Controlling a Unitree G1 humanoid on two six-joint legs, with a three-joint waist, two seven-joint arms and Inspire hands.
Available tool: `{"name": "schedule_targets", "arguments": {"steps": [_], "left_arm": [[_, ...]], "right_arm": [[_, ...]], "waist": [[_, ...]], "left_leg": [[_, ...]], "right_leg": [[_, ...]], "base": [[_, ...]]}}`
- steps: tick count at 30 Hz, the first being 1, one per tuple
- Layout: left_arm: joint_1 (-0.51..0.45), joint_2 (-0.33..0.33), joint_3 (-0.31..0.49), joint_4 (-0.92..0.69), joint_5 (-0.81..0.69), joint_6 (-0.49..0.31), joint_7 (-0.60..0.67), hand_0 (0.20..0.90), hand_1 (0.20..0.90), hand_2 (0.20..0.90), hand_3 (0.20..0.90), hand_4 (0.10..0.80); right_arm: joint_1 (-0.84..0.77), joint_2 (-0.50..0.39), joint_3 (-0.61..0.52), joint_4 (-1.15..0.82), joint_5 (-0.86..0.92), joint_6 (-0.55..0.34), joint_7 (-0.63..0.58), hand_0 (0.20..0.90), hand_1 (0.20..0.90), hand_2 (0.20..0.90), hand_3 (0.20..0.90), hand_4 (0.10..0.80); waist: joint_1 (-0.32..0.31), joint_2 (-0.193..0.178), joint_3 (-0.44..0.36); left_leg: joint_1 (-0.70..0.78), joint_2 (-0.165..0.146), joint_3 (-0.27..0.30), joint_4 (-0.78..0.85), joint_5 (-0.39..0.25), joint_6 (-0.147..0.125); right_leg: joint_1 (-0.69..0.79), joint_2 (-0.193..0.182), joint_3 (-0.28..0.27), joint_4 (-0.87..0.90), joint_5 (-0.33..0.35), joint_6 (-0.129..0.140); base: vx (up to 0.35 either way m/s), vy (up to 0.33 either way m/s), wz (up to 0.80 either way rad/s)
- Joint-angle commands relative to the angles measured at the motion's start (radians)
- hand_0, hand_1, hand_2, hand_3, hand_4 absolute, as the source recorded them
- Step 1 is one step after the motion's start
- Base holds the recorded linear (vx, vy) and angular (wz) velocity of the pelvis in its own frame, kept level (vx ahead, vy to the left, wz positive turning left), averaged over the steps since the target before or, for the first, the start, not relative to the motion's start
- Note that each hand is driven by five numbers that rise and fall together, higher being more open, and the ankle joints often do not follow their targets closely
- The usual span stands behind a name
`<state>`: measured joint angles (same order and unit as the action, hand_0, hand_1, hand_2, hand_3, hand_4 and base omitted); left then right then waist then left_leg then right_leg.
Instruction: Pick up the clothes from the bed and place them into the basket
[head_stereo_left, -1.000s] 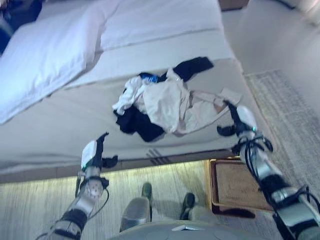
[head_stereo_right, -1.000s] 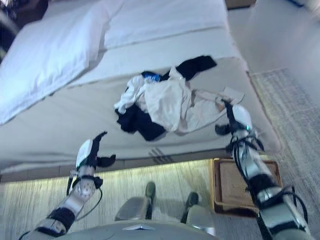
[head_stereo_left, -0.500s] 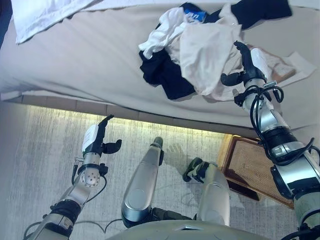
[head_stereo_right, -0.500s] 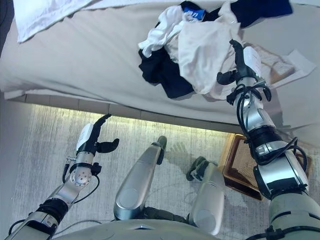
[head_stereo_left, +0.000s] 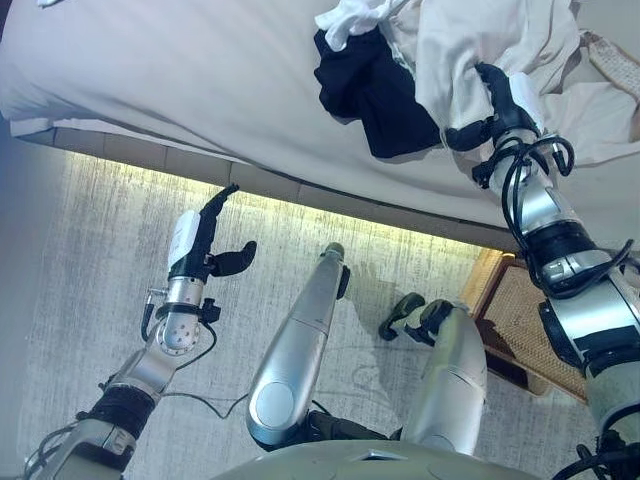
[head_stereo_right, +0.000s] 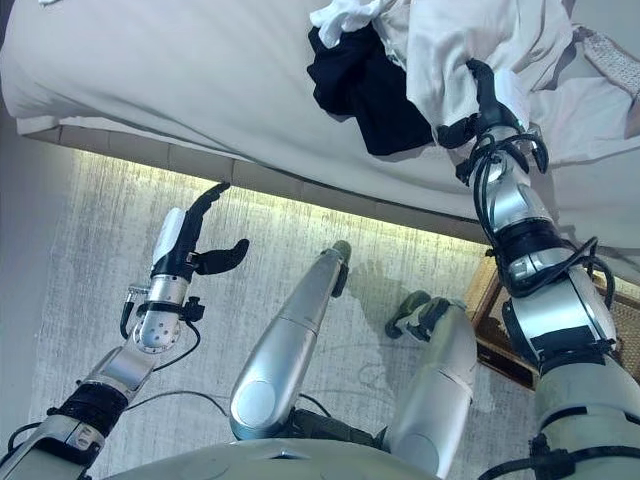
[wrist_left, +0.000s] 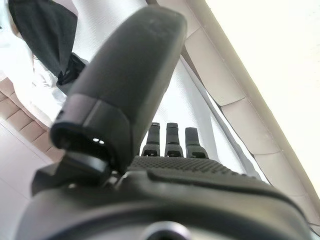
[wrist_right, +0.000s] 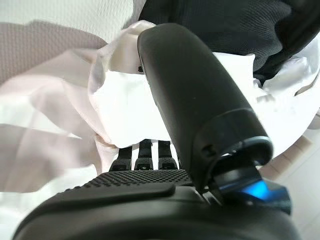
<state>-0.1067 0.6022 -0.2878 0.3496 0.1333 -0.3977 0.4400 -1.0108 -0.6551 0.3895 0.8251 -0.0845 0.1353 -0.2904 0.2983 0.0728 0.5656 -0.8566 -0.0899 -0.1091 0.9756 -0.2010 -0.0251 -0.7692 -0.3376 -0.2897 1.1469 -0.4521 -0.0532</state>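
Note:
A pile of clothes lies on the bed (head_stereo_left: 150, 70) near its front edge: a cream garment (head_stereo_left: 480, 40) on top and a black garment (head_stereo_left: 375, 90) beside it. My right hand (head_stereo_left: 500, 100) is open, with straight fingers against the cream garment's lower edge and the thumb spread. The right wrist view shows the fingers (wrist_right: 150, 155) reaching into white cloth (wrist_right: 125, 105), with black cloth (wrist_right: 225, 25) past it. My left hand (head_stereo_left: 200, 245) is open and empty, about level with the top and just in front of the bed. The wicker basket (head_stereo_left: 510, 310) stands on the floor at the lower right.
The bed's lit base edge (head_stereo_left: 200, 170) runs across in front of me. A pale woven carpet (head_stereo_left: 80, 280) covers the floor at the left. In the left wrist view the bed's edge (wrist_left: 235, 110) shows past the straight fingers (wrist_left: 172, 140).
The camera has tilted down, so the bed has moved up the picture. My right hand has gone from the pile's right edge in against the cream garment. The left hand has stayed open.

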Motion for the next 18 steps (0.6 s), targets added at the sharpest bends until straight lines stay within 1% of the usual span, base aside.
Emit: {"name": "schedule_targets", "arguments": {"steps": [1,2,3,4,5,12,15,18], "left_arm": [[-0.005,0.051,0.029,-0.112,-0.043,-0.058,0.012,0.900,0.900,0.900,0.900,0.800],[-0.003,0.052,0.030,-0.112,-0.041,-0.060,0.010,0.900,0.900,0.900,0.900,0.800],[0.002,0.054,0.027,-0.114,-0.034,-0.065,0.010,0.900,0.900,0.900,0.900,0.800],[0.006,0.056,0.029,-0.118,-0.033,-0.067,0.010,0.900,0.900,0.900,0.900,0.800],[0.011,0.060,0.033,-0.123,-0.037,-0.068,0.010,0.900,0.900,0.900,0.900,0.800],[0.041,0.083,0.054,-0.141,-0.042,-0.090,-0.011,0.900,0.900,0.900,0.900,0.800],[0.051,0.087,0.060,-0.137,-0.039,-0.108,-0.032,0.900,0.900,0.900,0.900,0.800],[0.062,0.088,0.066,-0.140,-0.031,-0.117,-0.039,0.900,0.900,0.900,0.900,0.800]], "right_arm": [[-0.135,-0.086,0.056,-0.037,0.016,-0.039,-0.017,0.728,0.728,0.728,0.700,0.600],[-0.135,-0.088,0.057,-0.039,0.014,-0.036,-0.016,0.728,0.728,0.728,0.700,0.600],[-0.133,-0.093,0.060,-0.045,0.009,-0.027,-0.012,0.611,0.611,0.611,0.562,0.462],[-0.130,-0.099,0.061,-0.048,0.007,-0.021,-0.006,0.432,0.432,0.432,0.354,0.254],[-0.128,-0.107,0.063,-0.051,0.001,-0.013,-0.002,0.300,0.300,0.300,0.200,0.100],[-0.124,-0.145,0.061,-0.050,0.005,0.001,-0.006,0.300,0.300,0.300,0.200,0.100],[-0.107,-0.152,0.052,-0.047,-0.010,-0.011,-0.002,0.300,0.300,0.300,0.200,0.100],[-0.086,-0.161,0.046,-0.058,-0.016,-0.011,0.005,0.300,0.300,0.300,0.200,0.100]], "waist": [[0.018,0.030,-0.046],[0.018,0.030,-0.046],[0.019,0.028,-0.046],[0.019,0.026,-0.046],[0.020,0.025,-0.046],[0.026,0.019,-0.046],[0.025,0.010,-0.046],[0.025,-0.001,-0.046]], "left_leg": [[0.049,-0.068,0.075,0.046,-0.123,0.090],[0.049,-0.068,0.074,0.046,-0.123,0.089],[0.050,-0.069,0.070,0.044,-0.123,0.089],[0.054,-0.070,0.066,0.043,-0.124,0.088],[0.056,-0.071,0.063,0.043,-0.124,0.088],[0.067,-0.072,0.053,0.051,-0.127,0.081],[0.104,-0.071,0.046,0.029,-0.126,0.077],[0.160,-0.063,0.042,-0.014,-0.118,0.075]], "right_leg": [[0.007,0.105,-0.028,-0.004,0.039,-0.030],[0.008,0.105,-0.029,-0.004,0.038,-0.030],[0.010,0.108,-0.031,-0.006,0.039,-0.031],[0.015,0.111,-0.033,-0.010,0.038,-0.032],[0.019,0.113,-0.034,-0.012,0.038,-0.033],[0.041,0.111,-0.047,-0.018,0.041,-0.032],[0.084,0.118,-0.050,-0.042,0.046,-0.031],[0.145,0.122,-0.054,-0.081,0.053,-0.027]], "base": [[0.002,-0.048,0.04],[0.016,-0.056,0.03],[0.024,-0.056,0.04],[0.030,-0.066,0.05],[0.022,-0.055,0.05],[0.010,-0.045,0.01],[0.004,-0.011,0.00],[0.000,0.000,0.00]]}}
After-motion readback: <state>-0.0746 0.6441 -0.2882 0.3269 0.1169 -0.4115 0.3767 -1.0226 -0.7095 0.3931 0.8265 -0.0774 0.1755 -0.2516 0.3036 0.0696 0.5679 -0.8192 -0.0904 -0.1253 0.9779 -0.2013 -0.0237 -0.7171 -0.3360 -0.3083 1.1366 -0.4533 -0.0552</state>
